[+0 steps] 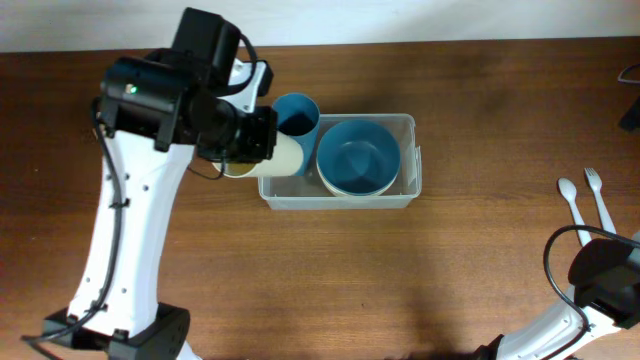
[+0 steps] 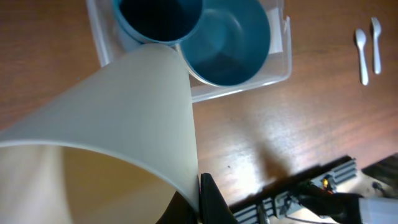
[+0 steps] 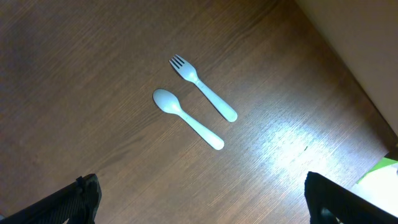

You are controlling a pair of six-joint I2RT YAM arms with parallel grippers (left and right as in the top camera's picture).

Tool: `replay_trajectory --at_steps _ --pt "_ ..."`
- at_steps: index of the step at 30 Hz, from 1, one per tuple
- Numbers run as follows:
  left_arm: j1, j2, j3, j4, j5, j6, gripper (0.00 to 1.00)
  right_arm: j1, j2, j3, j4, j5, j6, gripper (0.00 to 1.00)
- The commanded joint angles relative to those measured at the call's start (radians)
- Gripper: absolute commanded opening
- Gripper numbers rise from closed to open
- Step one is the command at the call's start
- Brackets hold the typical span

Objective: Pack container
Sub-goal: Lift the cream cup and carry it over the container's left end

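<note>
The counter (image 1: 480,250) carries the container (image 1: 340,203) at upper centre of the overhead frame, long axis left to right. Inside, a blue bowl (image 1: 358,157) fills the right half and a blue cup (image 1: 296,113) the upper left corner. The left tool (image 1: 252,140), clenched on a cream cup (image 1: 285,155), holds it tilted across the left rim, base pointing right toward the free lower left corner. The right tool (image 3: 205,208) hangs released over the fork (image 3: 202,93) and spoon (image 3: 186,117), far right.
</note>
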Motion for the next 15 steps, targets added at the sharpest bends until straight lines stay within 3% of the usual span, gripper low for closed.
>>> replay_trajectory --at_steps 1,11,15 --pt "-0.023 0.043 -0.008 0.000 0.045 -0.012 0.02 0.000 0.003 -0.005 0.000 0.015 0.000 0.99" --pt "-0.061 0.114 -0.010 0.000 0.037 -0.013 0.02 0.000 0.003 -0.004 0.000 0.015 0.000 0.99" --pt "-0.061 0.115 -0.010 0.000 0.026 -0.014 0.07 0.000 0.003 -0.004 0.000 0.015 0.000 0.99"
